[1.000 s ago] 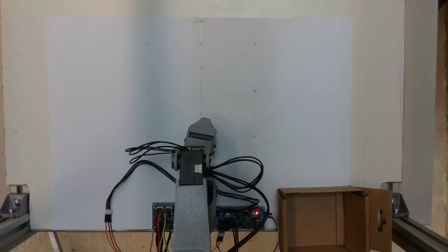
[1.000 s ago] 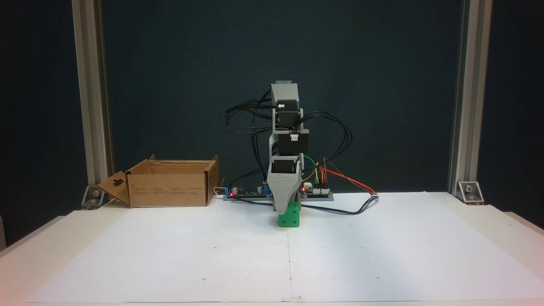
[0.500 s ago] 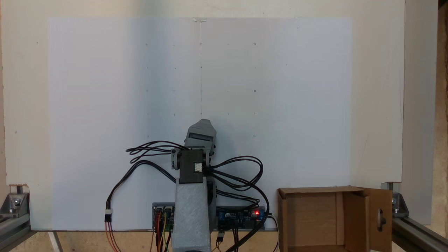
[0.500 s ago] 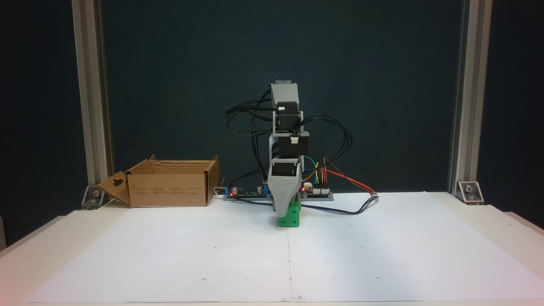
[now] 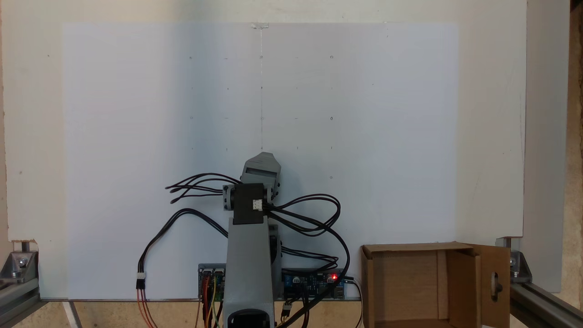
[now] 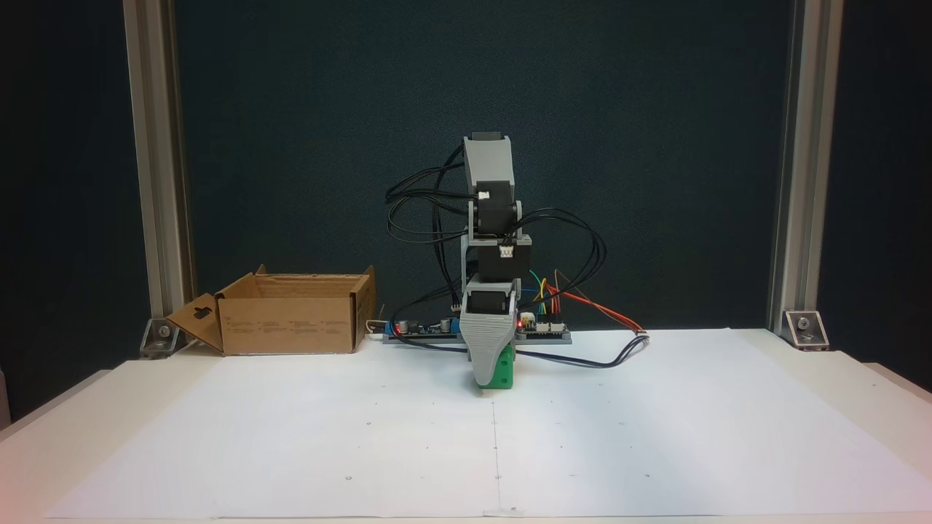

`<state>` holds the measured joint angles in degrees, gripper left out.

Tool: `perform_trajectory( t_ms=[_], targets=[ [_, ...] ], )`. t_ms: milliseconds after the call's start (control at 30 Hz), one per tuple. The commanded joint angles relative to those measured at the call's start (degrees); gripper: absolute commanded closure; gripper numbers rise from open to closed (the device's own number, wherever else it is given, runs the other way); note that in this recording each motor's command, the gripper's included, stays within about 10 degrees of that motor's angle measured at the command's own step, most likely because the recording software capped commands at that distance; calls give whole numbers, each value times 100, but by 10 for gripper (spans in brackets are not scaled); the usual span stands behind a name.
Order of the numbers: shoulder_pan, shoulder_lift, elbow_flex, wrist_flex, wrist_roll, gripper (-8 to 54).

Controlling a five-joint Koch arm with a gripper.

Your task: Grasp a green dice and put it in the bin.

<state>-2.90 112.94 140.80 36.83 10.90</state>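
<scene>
Right, biggest first: worktop is taking up the whole lower half of the front-facing fixed view, with white paper sheet covering most of it and filling the centre of the top-down fixed view. Sheet is carrying a faint dot grid, probably placement marks for the cube.

Arm is standing folded at frame centre, upper links stacked near vertical, cables looping out either side. In the top-down view the arm is sitting bottom centre, pointing up-frame, hiding whatever is under it.

Bin is sitting at left middle of the front view, at the back edge of the worktop, open side up and slotted flap hanging out to the left. In the top-down view the bin is lying bottom right, near the base, likely so a short swing reaches it.

Controller boards are sitting behind the arm, red LEDs on.

Gripper is pointing straight down at frame centre. Its broad grey front finger is covering the left part of the green dice. The two fingers are lining up one behind the other here, so I cannot tell how far apart they are or whether they are clamping.

Dice is appearing at paper level, well apart from the bin. My read: grasp phase, lift and carry not yet done.
</scene>
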Motion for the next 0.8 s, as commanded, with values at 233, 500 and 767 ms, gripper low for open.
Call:
perform_trajectory(
  t_ms=[233, 500, 767],
  targets=[
    [-158, -149, -97, -79, 220, 42],
    [-193, -220, -88, -88, 202, 98],
    [-149, -237, -88, -167, 202, 98]
  ],
)
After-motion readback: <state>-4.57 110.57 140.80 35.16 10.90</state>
